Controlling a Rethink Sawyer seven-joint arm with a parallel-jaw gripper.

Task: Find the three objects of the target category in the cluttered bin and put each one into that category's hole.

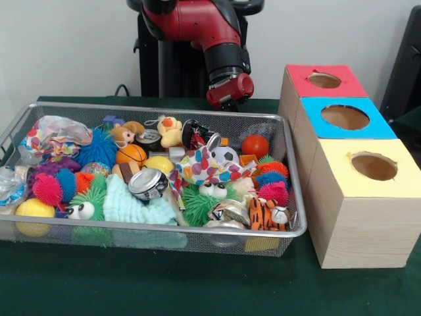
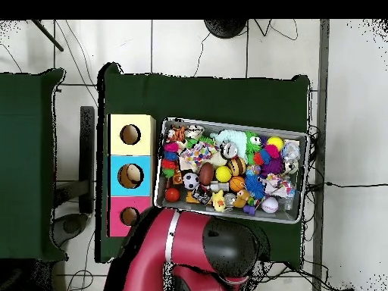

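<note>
Toys and cans heap the bin [image 1: 164, 227], which we see on the green table [image 1: 131, 283], just beside three wooden boxes. From the front, the yellow box [image 1: 368, 197] stands nearest, the blue box [image 1: 345, 118] behind it, and the red box [image 1: 324, 80] farthest, each with a round hole on top. Our arm [image 1: 217, 39] reaches down behind the bin's far rim, near the red box. We see its red wrist end, but we cannot tell whether the gripper [image 1: 227, 100] is spread or closed. A red ball [image 1: 254, 145] lies in the bin's far corner, toward the boxes.
</note>
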